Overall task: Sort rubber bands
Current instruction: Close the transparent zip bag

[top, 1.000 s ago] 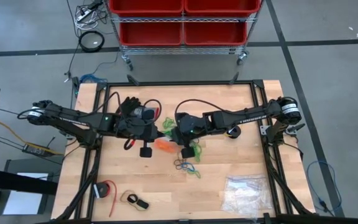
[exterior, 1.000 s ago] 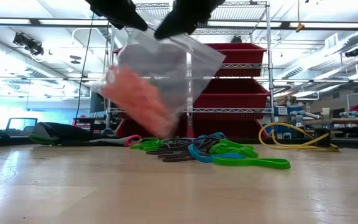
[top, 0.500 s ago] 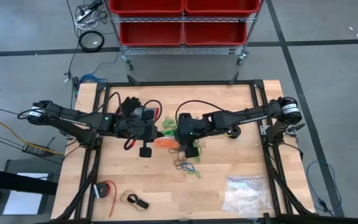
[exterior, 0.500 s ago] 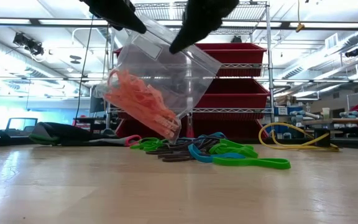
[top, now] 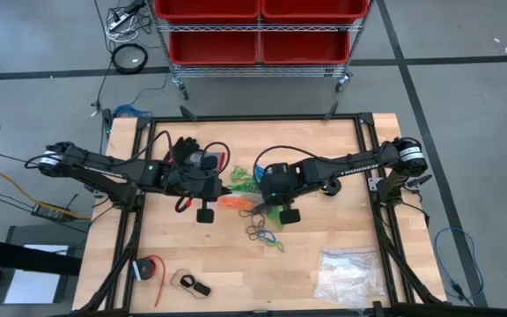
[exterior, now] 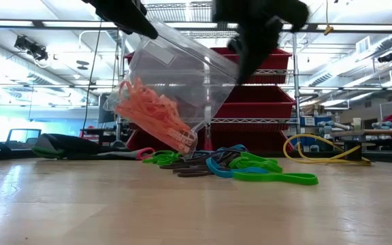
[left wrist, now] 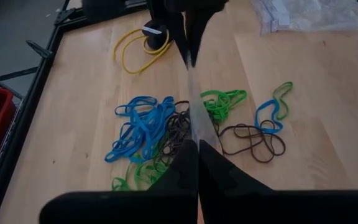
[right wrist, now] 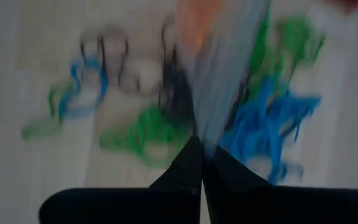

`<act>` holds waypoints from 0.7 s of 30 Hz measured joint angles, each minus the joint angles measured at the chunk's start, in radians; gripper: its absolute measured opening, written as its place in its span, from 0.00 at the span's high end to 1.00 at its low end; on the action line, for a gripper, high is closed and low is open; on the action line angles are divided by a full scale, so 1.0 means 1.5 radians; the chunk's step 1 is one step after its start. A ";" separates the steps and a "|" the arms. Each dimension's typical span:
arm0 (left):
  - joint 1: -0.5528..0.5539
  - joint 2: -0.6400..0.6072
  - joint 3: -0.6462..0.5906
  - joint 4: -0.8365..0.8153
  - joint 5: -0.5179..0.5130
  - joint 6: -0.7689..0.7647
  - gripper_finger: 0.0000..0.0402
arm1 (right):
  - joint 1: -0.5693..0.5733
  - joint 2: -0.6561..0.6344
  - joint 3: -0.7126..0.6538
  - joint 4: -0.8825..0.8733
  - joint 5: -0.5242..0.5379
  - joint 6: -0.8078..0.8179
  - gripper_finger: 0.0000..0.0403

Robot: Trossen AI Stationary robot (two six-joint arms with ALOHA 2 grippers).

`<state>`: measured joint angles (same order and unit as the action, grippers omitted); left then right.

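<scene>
I'm holding the bag (exterior: 182, 88) w/ both grippers, left (exterior: 131, 17) & right (exterior: 254, 41), each pinched tight on its top edge. It's tipping, so orange bands (exterior: 152, 112) could be spilling onto the pile (exterior: 230, 167) if a pinch is slipping.

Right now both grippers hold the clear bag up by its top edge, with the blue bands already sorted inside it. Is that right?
Not quite. The bands inside the clear bag are orange, as the low view shows; the blue bands lie loose on the table. The rest stands: left gripper and right gripper both pinch the bag's top edge.
</scene>
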<state>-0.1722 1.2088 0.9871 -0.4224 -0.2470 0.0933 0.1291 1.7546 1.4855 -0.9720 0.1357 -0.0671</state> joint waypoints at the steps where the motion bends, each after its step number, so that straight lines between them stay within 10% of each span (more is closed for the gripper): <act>1: 0.000 -0.001 0.000 0.000 0.000 0.000 1.00 | 0.000 0.000 -0.002 -0.020 0.000 0.004 1.00; 21: 0.053 -0.005 -0.004 -0.034 -0.181 0.025 1.00 | 0.102 0.001 -0.011 -0.139 0.101 0.206 1.00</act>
<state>-0.0928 1.2007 0.9810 -0.4726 -0.5189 0.1310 0.2827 1.7565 1.4690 -1.1799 0.2865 0.2420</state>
